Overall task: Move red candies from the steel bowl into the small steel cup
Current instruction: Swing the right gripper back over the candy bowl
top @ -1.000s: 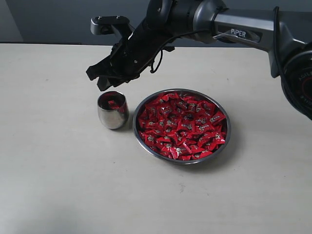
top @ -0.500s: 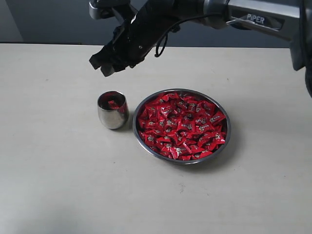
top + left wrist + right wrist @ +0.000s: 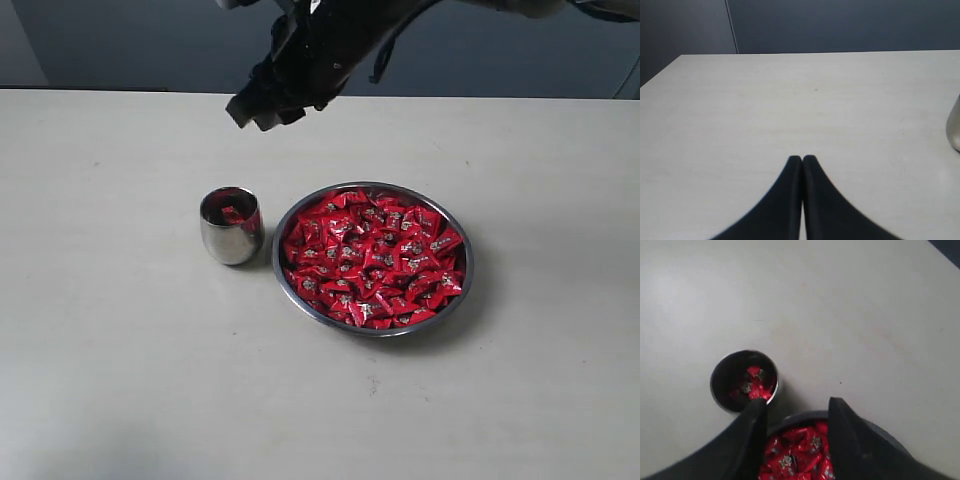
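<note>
Our right gripper [image 3: 797,402] has lifted up off the small steel cup [image 3: 231,240], jaws spread and empty, so we reckon that drop's done. A few red candies [image 3: 754,382] sit in the cup; most fill the steel bowl [image 3: 277,262] just beside it.

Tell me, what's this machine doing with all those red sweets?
A two-armed robot is moving shiny red wrapped candies from a wide shallow steel bowl into a small polished steel cup. A few candies lie in the cup, and the bowl is heaped full. The right gripper hangs open in the air above where cup and bowl stand side by side, with nothing between its fingers. The left gripper is shut, over bare pale table.
</note>
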Robot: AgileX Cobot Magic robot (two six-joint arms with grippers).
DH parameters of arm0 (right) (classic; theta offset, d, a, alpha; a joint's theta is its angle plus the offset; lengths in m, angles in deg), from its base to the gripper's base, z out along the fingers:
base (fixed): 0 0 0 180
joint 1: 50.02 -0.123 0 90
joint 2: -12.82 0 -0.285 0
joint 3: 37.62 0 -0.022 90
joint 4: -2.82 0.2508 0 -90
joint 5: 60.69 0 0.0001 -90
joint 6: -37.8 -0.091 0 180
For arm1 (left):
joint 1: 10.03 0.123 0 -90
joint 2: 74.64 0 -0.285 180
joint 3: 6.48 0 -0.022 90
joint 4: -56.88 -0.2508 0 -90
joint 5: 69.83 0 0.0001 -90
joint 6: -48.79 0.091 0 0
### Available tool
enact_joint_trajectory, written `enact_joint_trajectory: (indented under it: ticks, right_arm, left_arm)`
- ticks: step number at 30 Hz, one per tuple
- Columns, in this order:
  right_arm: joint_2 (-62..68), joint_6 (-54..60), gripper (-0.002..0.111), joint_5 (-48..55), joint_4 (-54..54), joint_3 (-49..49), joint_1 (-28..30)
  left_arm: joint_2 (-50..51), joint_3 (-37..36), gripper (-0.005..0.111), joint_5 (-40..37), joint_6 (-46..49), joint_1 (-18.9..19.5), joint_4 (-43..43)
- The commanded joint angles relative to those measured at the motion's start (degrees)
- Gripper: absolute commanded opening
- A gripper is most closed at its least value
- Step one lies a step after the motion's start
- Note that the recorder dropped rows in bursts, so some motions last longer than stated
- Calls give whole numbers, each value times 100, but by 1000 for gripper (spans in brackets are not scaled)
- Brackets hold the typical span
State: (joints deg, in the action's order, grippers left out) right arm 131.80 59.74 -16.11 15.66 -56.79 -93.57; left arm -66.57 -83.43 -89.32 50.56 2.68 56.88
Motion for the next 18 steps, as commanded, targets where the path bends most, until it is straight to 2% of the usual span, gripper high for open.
enact_joint_trajectory:
  ticks: [1, 9, 18]
  right_arm:
    - [-508, -65, 40, -252, -350, 657, 24]
    - [-1692, -686, 40, -968, -1247, 2085, 117]
    - [-2575, -1051, 40, -1261, -1284, 3295, 1165]
  left_arm:
    - [-27, -26, 0, 58, -8, -27, 35]
    - [-27, -26, 0, 58, -8, -27, 35]
    - [-27, -26, 0, 58, -8, -27, 35]
